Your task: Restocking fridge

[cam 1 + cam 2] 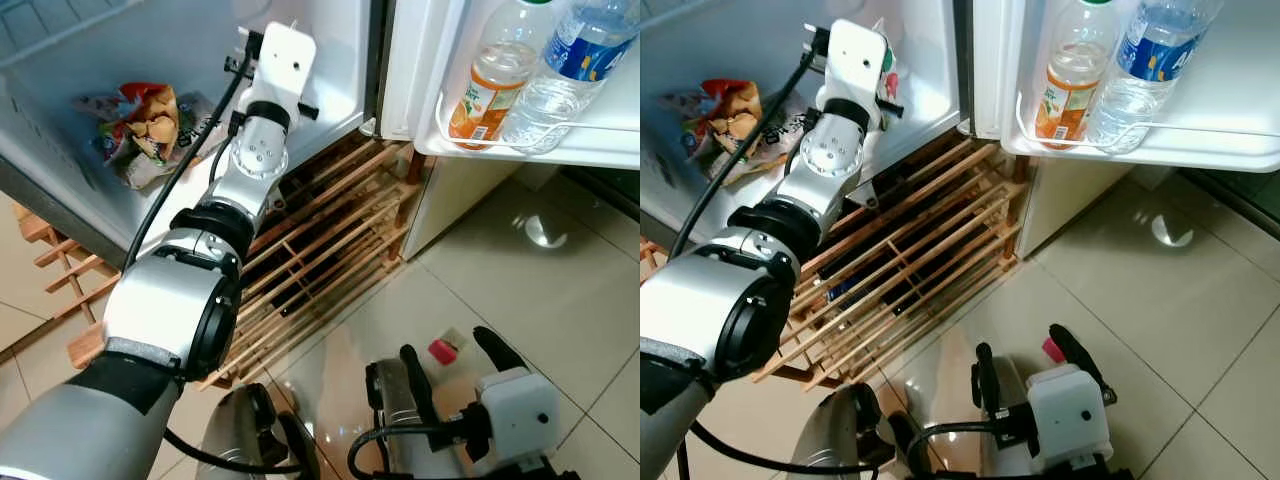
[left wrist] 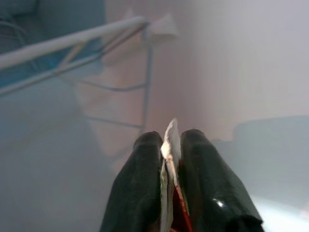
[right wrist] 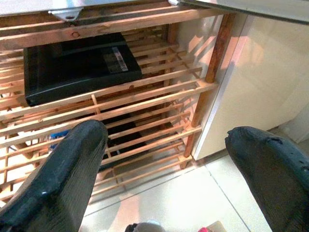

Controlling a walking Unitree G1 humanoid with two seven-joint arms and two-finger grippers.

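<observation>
The left arm [image 1: 235,200] reaches up and forward into the open fridge [image 1: 130,50], its wrist at about 12 o'clock in the head views. In the left wrist view the left gripper [image 2: 171,145] has its two fingers [image 2: 140,188] clenched on the thin edge of a packet [image 2: 170,140], white with red lower down, pinched flat between them. Beyond the fingertips a wire rack [image 2: 96,53] crosses the pale, hazy fridge interior. In the right eye view a bit of the packet [image 1: 887,70] shows just past the wrist housing.

On the fridge floor, at about 10 o'clock, lies a heap of snack bags [image 1: 145,125], well apart from the gripper. At 2 o'clock the door shelf [image 1: 530,140] holds a juice bottle [image 1: 490,85] with an orange label and, touching it on the far side, a water bottle [image 1: 565,70] with a blue label; both stand upright.

Below the fridge sits a wooden slatted rack [image 1: 320,240] with a black box [image 3: 77,65] on its upper level, on a glossy tiled floor [image 1: 500,290].

The right gripper [image 1: 455,365] hangs low at 5 o'clock, fingers [image 3: 72,174] spread wide and holding nothing. A small red object [image 1: 442,350] shows between them; it cannot be identified.
</observation>
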